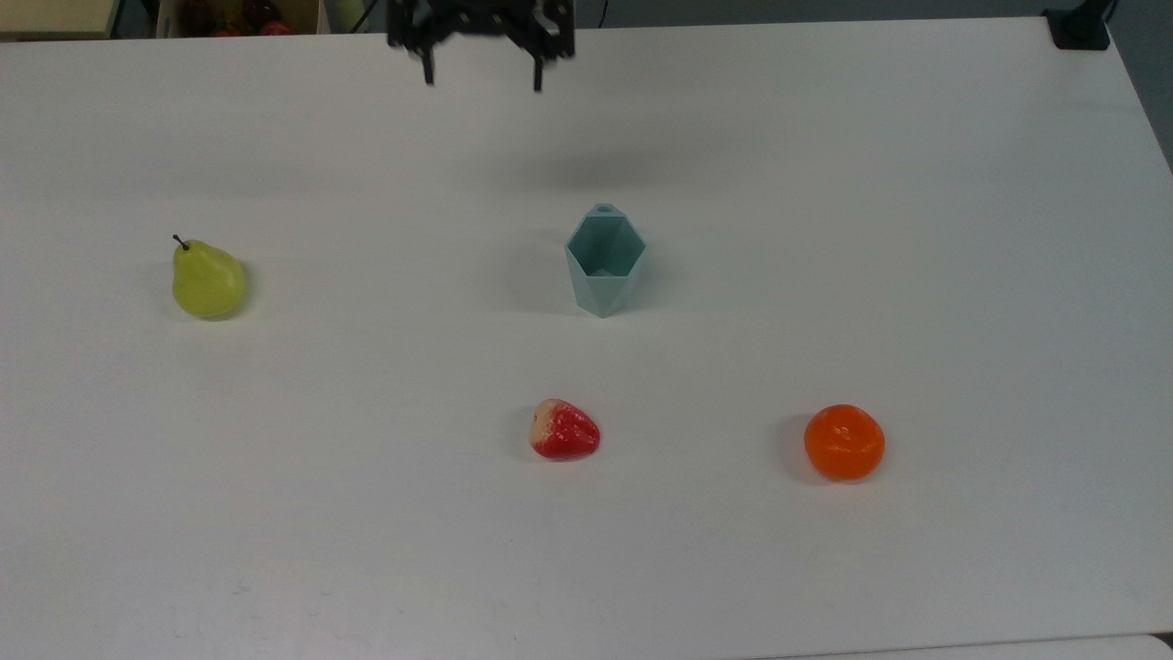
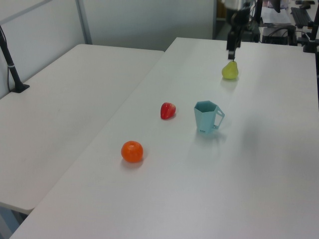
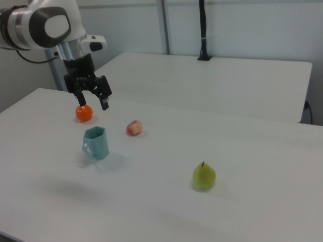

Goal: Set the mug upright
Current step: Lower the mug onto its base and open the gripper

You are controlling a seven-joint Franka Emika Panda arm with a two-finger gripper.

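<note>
One mug (image 1: 604,264) stands upright on a white tabletop (image 1: 916,275), released.

Its open hexagonal rim faces up, handle at the top view's far side. The gripper (image 3: 91,98) hangs above and apart from it, fingers (image 3: 104,105) spread and empty. A pear (image 1: 207,280), strawberry (image 1: 564,430) and orange (image 1: 843,442) lie well apart. By my judgement the task looks done; nothing is left.

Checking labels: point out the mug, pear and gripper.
mug (image 1: 602,284): top view, front outer wall below the rim.
pear (image 1: 207,282): top view, middle of its body.
gripper (image 3: 92,100): right view, midway between the open fingertips.
</note>
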